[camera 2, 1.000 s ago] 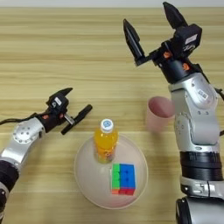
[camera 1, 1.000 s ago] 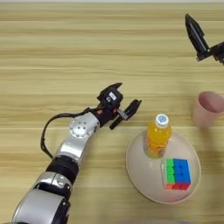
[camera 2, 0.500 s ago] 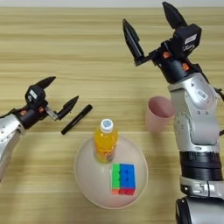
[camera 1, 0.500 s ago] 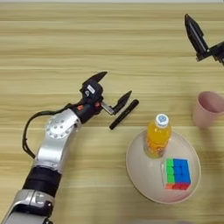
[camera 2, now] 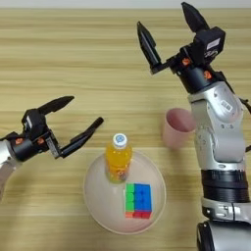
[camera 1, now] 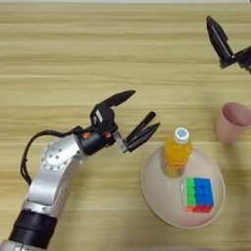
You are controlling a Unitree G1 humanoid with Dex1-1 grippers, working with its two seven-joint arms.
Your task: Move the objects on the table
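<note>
Your left gripper (camera 1: 130, 117), fingers spread, has swung back over the pen (camera 1: 142, 127); right gripper (camera 2: 169, 29) stays raised, fingers spread.

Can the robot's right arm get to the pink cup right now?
Probably yes. The right gripper hangs open just beyond the pink cup, and nothing stands between them; the bottle sits off to the side.

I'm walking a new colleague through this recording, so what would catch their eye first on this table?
Probably the pale round plate near the front, holding an upright orange-drink bottle with a white cap and a multicoloured cube beside it. Next, the left gripper, open, just left of the plate with a black marker pen lying along its lower finger. The right gripper hangs open at the far side, above a pink cup.
</note>
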